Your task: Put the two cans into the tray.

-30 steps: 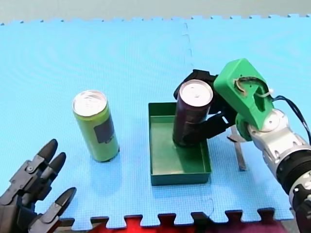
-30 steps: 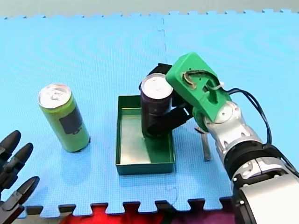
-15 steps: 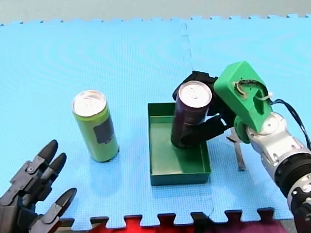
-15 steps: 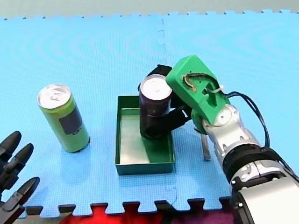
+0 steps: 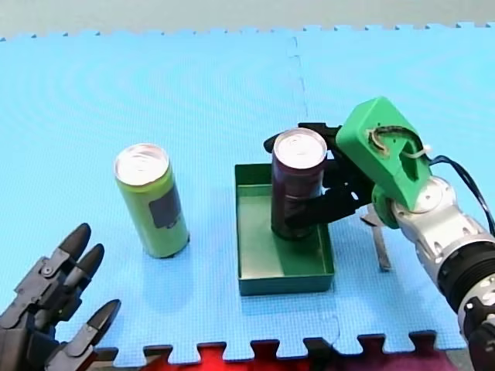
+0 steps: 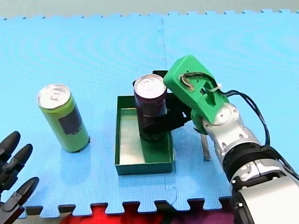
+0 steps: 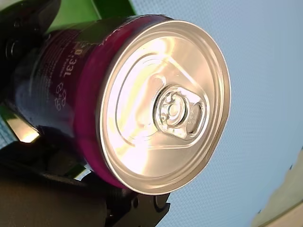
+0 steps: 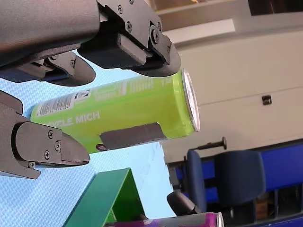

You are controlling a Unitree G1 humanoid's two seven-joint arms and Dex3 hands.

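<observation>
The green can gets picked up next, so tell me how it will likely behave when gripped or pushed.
The green can stands tall and narrow on the foam mat, so a push near its top would probably tip it. Its smooth, round wall may slip in a loose grip, and once down it would likely roll.

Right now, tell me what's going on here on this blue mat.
The robot's right hand is closed around a dark purple drink can, holding it upright with its base down inside the green tray. Whether it already rests on the tray floor is unclear. The lime-green can stands untouched on the blue foam mat, left of the tray. The left hand holds nothing, at the mat's near left corner.
</observation>
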